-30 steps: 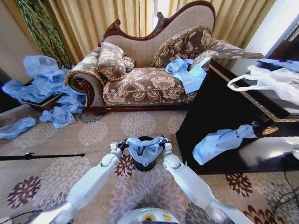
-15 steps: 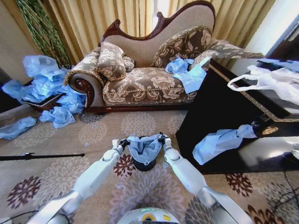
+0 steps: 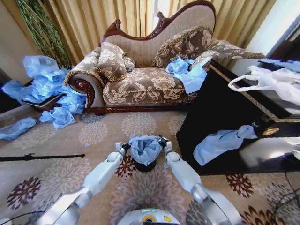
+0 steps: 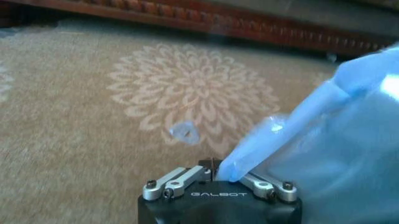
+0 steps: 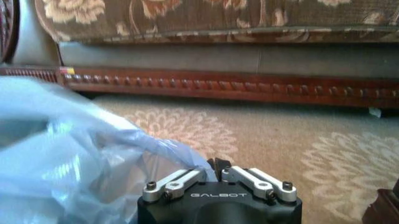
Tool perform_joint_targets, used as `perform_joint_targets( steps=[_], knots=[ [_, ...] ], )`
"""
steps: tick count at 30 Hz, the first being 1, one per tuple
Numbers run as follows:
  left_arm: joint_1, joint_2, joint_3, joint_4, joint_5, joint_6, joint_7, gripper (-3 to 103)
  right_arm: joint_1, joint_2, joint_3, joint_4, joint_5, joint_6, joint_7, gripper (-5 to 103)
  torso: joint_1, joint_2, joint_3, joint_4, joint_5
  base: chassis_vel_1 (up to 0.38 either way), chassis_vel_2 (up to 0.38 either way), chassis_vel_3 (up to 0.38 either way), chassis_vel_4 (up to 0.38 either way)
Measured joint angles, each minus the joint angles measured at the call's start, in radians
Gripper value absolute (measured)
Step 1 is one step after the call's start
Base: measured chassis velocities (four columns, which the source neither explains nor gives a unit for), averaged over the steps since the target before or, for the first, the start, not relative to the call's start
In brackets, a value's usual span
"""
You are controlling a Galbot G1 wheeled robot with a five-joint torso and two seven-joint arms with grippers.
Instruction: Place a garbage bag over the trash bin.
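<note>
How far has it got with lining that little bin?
Done: the garbage bag is open and draped over the top of the trash bin. In hand: left gripper and right gripper pinch opposite edges. Left: the black sides remain bare below the bag.

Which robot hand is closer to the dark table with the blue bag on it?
The right gripper. It holds the garbage bag on the side of the trash bin facing the dark table. The left gripper holds the bag's far side, across the bin.
</note>
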Motion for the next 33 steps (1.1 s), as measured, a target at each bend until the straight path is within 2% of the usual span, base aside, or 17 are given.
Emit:
perform_joint_targets(
  steps=[7,8,10,13,14,17,18,19,20,21,22,24,25,26,27,30,33],
  knots=[
    [0.027,0.03,0.057,-0.031,0.034,-0.017,0.0,1,-0.003,-0.003,0.029,-0.046,-0.04,-0.028,0.034,0,0.0,0.0,0.0,0.0001,-0.0002,0.0,0.0,0.0,0.0],
    [0.04,0.042,0.054,-0.056,0.045,-0.021,0.001,-1,-0.026,-0.023,0.026,0.0,-0.031,-0.034,0.04,0,0.0,0.0,0.0,0.0,0.0003,0.0,0.0,0.0,0.0],
    [0.058,0.055,0.045,-0.092,0.045,-0.023,0.0,1,-0.054,-0.052,0.019,0.065,-0.011,-0.054,0.044,0,0.0,0.0,0.0,0.0001,0.0002,0.0,0.0,0.0,0.0],
    [0.147,0.124,0.002,-0.28,0.045,-0.02,-0.009,4,-0.164,-0.178,-0.017,0.359,0.116,-0.186,0.041,0,0.0,0.0,0.0,-0.001,-0.0002,0.0,0.0,0.0,0.0],
    [0.147,0.124,0.002,-0.28,0.045,-0.02,-0.009,4,-0.164,-0.178,-0.017,0.359,0.116,-0.186,0.041,0,0.0,0.0,0.0,-0.001,-0.0002,0.0,0.0,0.0,0.0],
    [0.217,0.163,-0.025,-0.391,0.067,-0.02,-0.002,20,-0.223,-0.211,-0.019,0.452,0.14,-0.215,0.015,0,0.0,0.0,0.0,0.0003,0.0002,0.0,0.0,0.0,0.0],
    [0.217,0.163,-0.025,-0.391,0.067,-0.02,-0.002,20,-0.223,-0.211,-0.019,0.452,0.14,-0.215,0.015,0,0.0,0.0,0.0,0.0003,0.0002,0.0,0.0,0.0,0.0],
    [0.228,0.168,-0.028,-0.403,0.076,-0.026,0.005,25,-0.233,-0.212,-0.019,0.459,0.14,-0.216,0.01,0,0.0,0.0,0.0,0.0005,0.0002,0.0,0.0,0.0,0.0],
    [0.238,0.173,-0.032,-0.412,0.084,-0.033,0.012,25,-0.242,-0.214,-0.019,0.467,0.14,-0.217,0.0,5,0.0,0.0,0.0,0.0005,0.0004,0.0,0.0,0.0,0.0],
    [0.25,0.18,-0.038,-0.422,0.093,-0.039,0.02,30,-0.255,-0.219,-0.019,0.479,0.14,-0.217,-0.013,11,0.0,0.0,0.0,0.0004,0.0001,0.0,0.0,0.0,0.0],
    [0.25,0.18,-0.038,-0.422,0.093,-0.039,0.02,30,-0.255,-0.219,-0.019,0.479,0.14,-0.217,-0.013,11,0.0,0.0,0.0,0.0004,0.0001,0.0,0.0,0.0,0.0],
    [0.271,0.194,-0.053,-0.441,0.095,-0.047,0.032,41,-0.28,-0.231,-0.021,0.515,0.14,-0.219,-0.023,22,0.0,0.0,0.0,-0.0005,-0.0001,0.0,0.0,0.0,0.0],
    [0.279,0.199,-0.059,-0.446,0.095,-0.049,0.036,46,-0.29,-0.236,-0.021,0.533,0.14,-0.222,-0.022,22,0.0,0.0,0.0,-0.0004,-0.0001,0.0,0.0,0.0,0.0],
    [0.29,0.209,-0.068,-0.454,0.094,-0.053,0.043,52,-0.303,-0.244,-0.02,0.558,0.137,-0.228,-0.021,27,0.0,0.0,0.0,-0.0002,-0.0001,0.0,0.0,0.0,0.0],
    [0.29,0.209,-0.068,-0.454,0.094,-0.053,0.043,52,-0.303,-0.244,-0.02,0.558,0.137,-0.228,-0.021,27,0.0,0.0,0.0,-0.0002,-0.0001,0.0,0.0,0.0,0.0],
    [0.313,0.236,-0.088,-0.479,0.083,-0.061,0.059,68,-0.33,-0.272,-0.015,0.608,0.128,-0.235,-0.013,44,0.0,0.0,0.0,-0.0001,-0.0001,0.0,0.0,0.0,0.0],
    [0.326,0.251,-0.098,-0.491,0.079,-0.065,0.066,74,-0.344,-0.292,-0.014,0.641,0.128,-0.239,-0.007,50,0.0,0.0,0.0,-0.0004,0.0,0.0,0.0,0.0,0.0]
  ],
)
